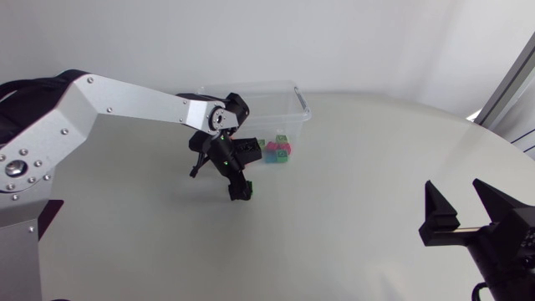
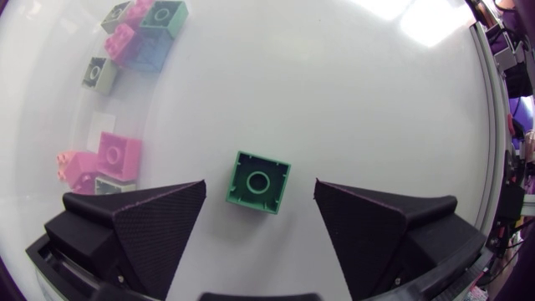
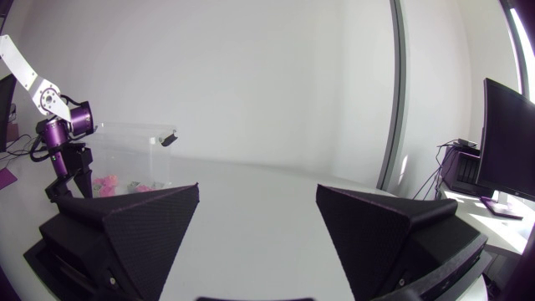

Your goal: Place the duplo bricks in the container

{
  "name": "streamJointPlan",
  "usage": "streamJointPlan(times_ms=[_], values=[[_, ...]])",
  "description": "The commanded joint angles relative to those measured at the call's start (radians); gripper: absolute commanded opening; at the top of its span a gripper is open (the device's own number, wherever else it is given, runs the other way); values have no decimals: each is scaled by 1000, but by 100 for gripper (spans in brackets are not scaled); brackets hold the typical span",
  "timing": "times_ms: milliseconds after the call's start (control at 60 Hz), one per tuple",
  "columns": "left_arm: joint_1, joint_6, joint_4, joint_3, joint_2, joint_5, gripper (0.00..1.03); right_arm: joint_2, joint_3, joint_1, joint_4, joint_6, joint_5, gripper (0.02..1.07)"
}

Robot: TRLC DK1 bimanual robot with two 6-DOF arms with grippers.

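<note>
Both sets of jaws are released: the left gripper hangs over mid-table, a green duplo brick lying hollow side up on the table between its fingers, touched by neither. Right of it, pink, green and blue bricks sit in the clear container; far right hangs the right gripper.

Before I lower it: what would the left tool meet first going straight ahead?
The green brick, lying between the open fingers of the left tool, then the table. Depth is unclear.
</note>
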Motion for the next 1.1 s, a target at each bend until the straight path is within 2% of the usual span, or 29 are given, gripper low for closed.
streamJointPlan(times_ms=[0, 67, 167, 383, 567, 750, 767, 817, 833, 900, 983, 1017, 1083], values=[[-5, 28, -11, 30, 44, -6, 60, 2, -21, 7, -8, 16, -1, 103], [-5, 32, -20, 37, 50, -6, 32, 2, -21, 7, -8, 16, -1, 103], [-4, 35, -25, 36, 54, -6, 6, 2, -21, 7, -8, 16, -1, 103], [-2, 40, -89, 18, -7, -6, 3, 2, -21, 7, -8, 16, -1, 103], [4, 26, -151, -10, -263, 2, 3, 2, -21, 7, -8, 16, -1, 103], [96, -58, -192, 134, -389, 128, 3, 4, -21, 11, -8, 16, -1, 103], [140, -109, -178, 199, -381, 180, 3, 4, -21, 10, -8, 16, -1, 103], [179, -176, -109, 235, -366, 207, 3, 4, -21, 10, -8, 16, -1, 103], [182, -181, -103, 235, -364, 207, 3, 4, -21, 10, -8, 16, -1, 103], [206, -267, 36, 237, -338, 207, 3, 5, -21, 10, -8, 16, -1, 103], [211, -319, 119, 232, -318, 207, 3, 5, -21, 10, -8, 16, -1, 103], [215, -387, 227, 222, -297, 192, 3, 5, -21, 10, -8, 16, -1, 103], [209, -423, 316, 217, -257, 143, 4, 7, -21, 10, -8, 16, -1, 103]])
